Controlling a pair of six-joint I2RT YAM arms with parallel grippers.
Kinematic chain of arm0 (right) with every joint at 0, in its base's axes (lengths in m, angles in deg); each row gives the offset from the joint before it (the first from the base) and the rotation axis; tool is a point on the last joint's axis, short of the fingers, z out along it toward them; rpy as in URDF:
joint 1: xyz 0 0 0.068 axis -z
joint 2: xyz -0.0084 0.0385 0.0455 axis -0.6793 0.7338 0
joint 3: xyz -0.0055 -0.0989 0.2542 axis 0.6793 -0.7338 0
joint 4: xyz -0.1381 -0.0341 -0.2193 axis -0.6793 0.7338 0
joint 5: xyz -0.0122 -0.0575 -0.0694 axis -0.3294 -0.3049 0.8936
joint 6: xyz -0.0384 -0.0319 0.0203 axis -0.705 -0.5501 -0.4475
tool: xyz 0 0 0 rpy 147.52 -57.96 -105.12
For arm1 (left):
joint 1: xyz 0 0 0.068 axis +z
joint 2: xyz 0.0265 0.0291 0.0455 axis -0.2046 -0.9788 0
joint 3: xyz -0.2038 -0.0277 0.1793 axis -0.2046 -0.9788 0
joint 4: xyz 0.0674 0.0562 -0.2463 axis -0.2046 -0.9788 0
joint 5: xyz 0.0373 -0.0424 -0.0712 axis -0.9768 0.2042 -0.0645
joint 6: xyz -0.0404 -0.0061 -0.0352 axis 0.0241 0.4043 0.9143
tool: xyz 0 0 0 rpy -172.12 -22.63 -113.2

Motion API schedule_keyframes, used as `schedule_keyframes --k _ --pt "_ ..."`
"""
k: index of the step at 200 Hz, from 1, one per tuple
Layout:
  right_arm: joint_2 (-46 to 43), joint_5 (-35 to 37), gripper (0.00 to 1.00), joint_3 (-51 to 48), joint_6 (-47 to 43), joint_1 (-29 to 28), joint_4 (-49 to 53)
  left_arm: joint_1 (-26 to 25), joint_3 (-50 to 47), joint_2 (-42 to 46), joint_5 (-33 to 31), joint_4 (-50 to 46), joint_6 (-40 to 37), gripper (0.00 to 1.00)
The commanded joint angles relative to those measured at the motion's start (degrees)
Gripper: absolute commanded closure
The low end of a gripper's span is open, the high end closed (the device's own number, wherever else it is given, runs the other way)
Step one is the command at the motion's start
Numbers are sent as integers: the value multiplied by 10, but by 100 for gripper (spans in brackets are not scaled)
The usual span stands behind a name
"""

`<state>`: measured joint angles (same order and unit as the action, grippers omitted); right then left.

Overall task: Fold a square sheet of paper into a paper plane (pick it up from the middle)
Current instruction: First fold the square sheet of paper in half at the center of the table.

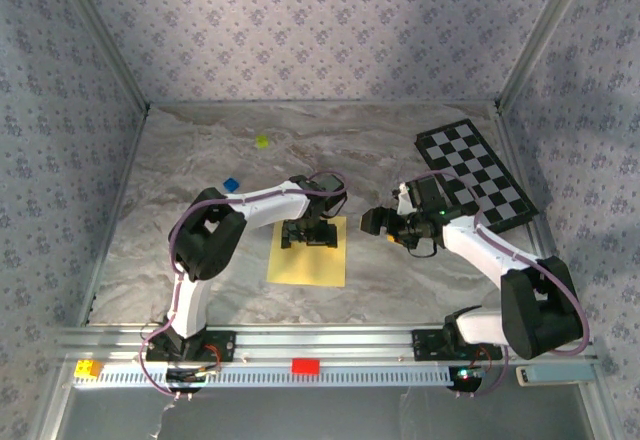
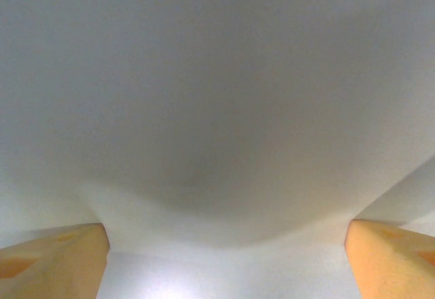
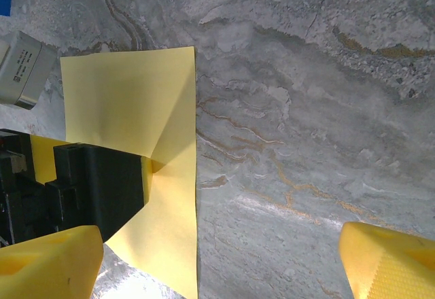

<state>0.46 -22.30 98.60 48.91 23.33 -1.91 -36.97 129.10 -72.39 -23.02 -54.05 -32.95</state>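
The square sheet of paper (image 1: 307, 252) is plain yellow and lies on the marble table in front of the left arm. My left gripper (image 1: 308, 232) stands on the sheet's far half, jaws wide open, fingers (image 2: 54, 258) pressed down on it. The sheet (image 2: 217, 109) looks pale from this close and bulges slightly between them. From the right wrist, the sheet (image 3: 136, 102) puckers in a small crease beside the left gripper's black finger (image 3: 95, 190). My right gripper (image 1: 378, 222) hovers open just right of the sheet, over bare table (image 3: 221, 265). The paper plane is out of view.
A black-and-white checkered board (image 1: 475, 175) lies at the back right. A tiny yellow-green block (image 1: 262, 141) sits far back and a blue block (image 1: 231, 184) lies just beyond the left arm's elbow. Patterned walls enclose three sides; a metal rail (image 1: 330, 368) runs along the near edge.
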Motion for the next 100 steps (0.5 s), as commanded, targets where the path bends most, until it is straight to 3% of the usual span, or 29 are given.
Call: schedule_keyframes --k 1,48,100 --pt "2 -3 8 14 -5 1 14 -6 -25 -25 7 21 8 11" --pt "-2 -2 8 14 -3 1 15 -9 -29 -7 -3 38 8 21" --pt "-41 34 9 2 21 1 -2 -19 -41 45 -17 91 1 48"
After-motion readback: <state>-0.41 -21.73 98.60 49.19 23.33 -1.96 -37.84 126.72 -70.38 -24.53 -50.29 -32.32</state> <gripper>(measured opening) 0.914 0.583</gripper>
